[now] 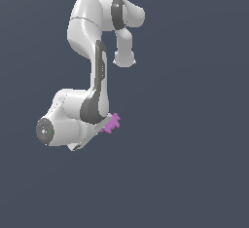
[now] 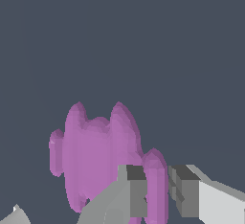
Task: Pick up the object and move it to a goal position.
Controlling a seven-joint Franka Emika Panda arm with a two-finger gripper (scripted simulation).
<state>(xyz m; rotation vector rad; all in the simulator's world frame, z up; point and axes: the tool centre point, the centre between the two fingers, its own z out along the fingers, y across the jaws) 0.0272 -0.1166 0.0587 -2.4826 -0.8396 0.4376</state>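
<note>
The object (image 1: 113,123) is a small pink-purple knobbly piece showing at the tip of the white arm's hand in the exterior view. Up close in the wrist view the object (image 2: 95,156) is a ribbed, lumpy purple shape. One of its ridges sits between the two grey fingertips of my gripper (image 2: 157,192). Both fingers (image 2: 136,189) press close against that ridge, so the gripper is shut on it. In the exterior view the gripper (image 1: 106,126) is mostly hidden behind the arm's wrist.
The white arm (image 1: 92,76) folds over itself in the exterior view's left half. Around it is only a plain dark blue-grey background, with no table edge or other thing showing.
</note>
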